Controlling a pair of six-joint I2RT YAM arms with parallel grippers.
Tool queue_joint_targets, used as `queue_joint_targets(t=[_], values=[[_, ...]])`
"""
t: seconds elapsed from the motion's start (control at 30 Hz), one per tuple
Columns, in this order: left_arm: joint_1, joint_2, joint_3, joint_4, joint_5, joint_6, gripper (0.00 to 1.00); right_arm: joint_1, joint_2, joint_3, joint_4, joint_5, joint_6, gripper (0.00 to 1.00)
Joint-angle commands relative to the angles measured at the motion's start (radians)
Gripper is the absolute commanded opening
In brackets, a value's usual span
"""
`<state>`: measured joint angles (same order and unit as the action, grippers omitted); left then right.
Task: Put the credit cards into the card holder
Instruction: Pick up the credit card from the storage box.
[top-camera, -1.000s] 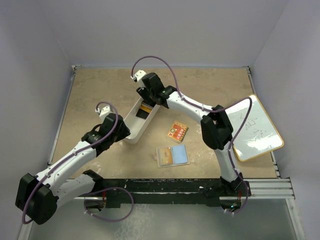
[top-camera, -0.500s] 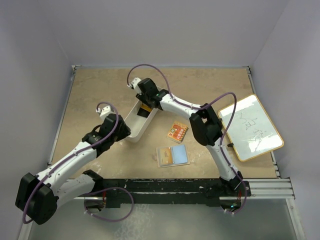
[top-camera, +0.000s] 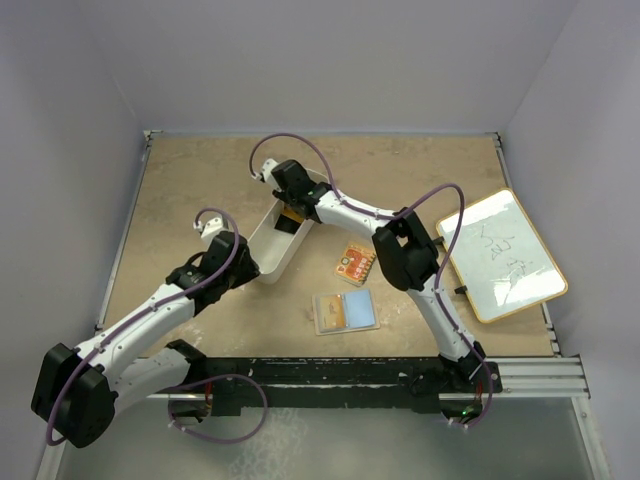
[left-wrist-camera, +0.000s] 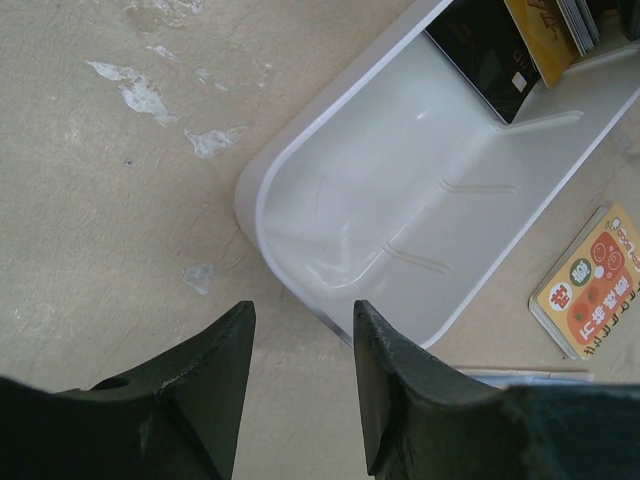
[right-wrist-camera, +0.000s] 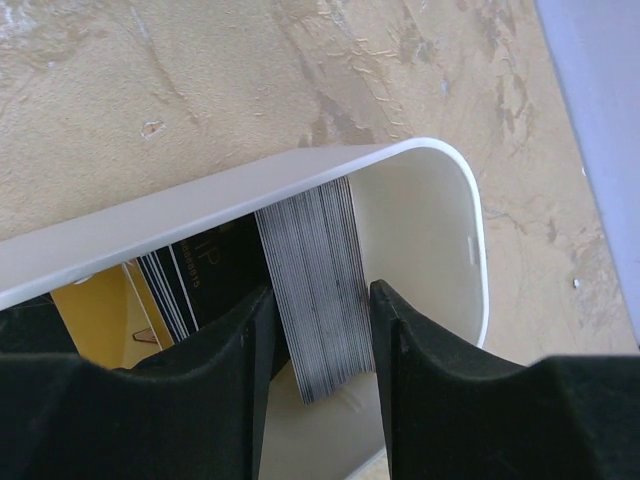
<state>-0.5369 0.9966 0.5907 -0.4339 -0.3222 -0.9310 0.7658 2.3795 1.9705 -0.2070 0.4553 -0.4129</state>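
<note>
Over the last second my right gripper (right-wrist-camera: 320, 297) has pushed into the white bin's (top-camera: 266, 256) far end, straddling the stacked credit cards (right-wrist-camera: 310, 250), though I can't tell if it's clamped; the left gripper (left-wrist-camera: 302, 322), jaws apart, has edged toward the near end.

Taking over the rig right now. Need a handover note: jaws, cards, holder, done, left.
Jaws: left gripper open, empty, at the near end of the bin. The right gripper sits astride the grey stack of cards at the bin's far end; grip unclear.
Other cards: black card and gold ones beside the stack.
The holder lies open right of the bin, with orange and blue showing inside, maybe cards.
Done: those two at most.
Left: everything in the bin goes into the holder.
</note>
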Motion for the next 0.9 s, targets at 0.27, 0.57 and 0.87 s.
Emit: queue_joint_targets(t=[0.27,0.57,0.87], values=[[0.006,-0.008,-0.013,0.012,-0.018,0.004,0.4,-0.006,-0.014,0.057,0.067,0.063,-0.043,0.37],[0.006,-0.014,-0.012,0.015,-0.017,0.0,0.4,-0.006,-0.029,0.074,0.058,0.057,-0.055,0.4],[0.007,-0.018,-0.02,0.018,-0.014,-0.003,0.4,-0.006,-0.024,0.073,0.044,0.027,-0.057,0.28]])
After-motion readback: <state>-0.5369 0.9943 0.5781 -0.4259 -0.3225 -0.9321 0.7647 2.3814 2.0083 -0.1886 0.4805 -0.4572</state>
